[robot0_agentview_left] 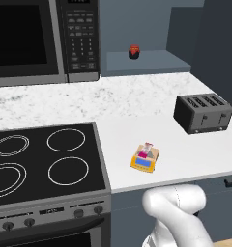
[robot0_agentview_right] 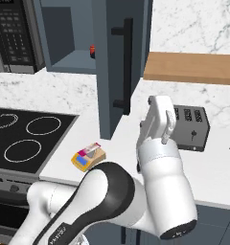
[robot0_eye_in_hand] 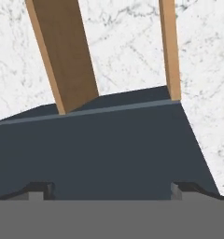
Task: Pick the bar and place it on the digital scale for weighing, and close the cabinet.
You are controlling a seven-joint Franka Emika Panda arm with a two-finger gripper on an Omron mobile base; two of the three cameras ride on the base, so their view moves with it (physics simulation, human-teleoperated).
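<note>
The pink bar [robot0_agentview_left: 146, 150] lies on top of the small yellow-orange digital scale [robot0_agentview_left: 144, 161], on the white counter right of the stove. From the right base view the bar [robot0_agentview_right: 91, 150] and scale [robot0_agentview_right: 87, 160] sit left of my arm. The blue-grey cabinet's door [robot0_agentview_right: 107, 72] stands open, its black bar handle [robot0_agentview_right: 128, 62] facing right. My white wrist [robot0_agentview_right: 159, 119] is raised just right of the door, well away from the scale. In the hand view my gripper [robot0_eye_in_hand: 111, 191] is open, its fingertips [robot0_eye_in_hand: 39, 189] wide apart with nothing between them, facing a dark blue-grey surface.
A small round red-and-black object [robot0_agentview_left: 134, 51] sits on the open cabinet's shelf. A dark slotted toaster [robot0_agentview_left: 203, 112] stands at the counter's right. The black microwave [robot0_agentview_left: 40, 38] hangs over the stove [robot0_agentview_left: 40, 159]. A wooden shelf [robot0_agentview_right: 189, 67] runs along the marble wall.
</note>
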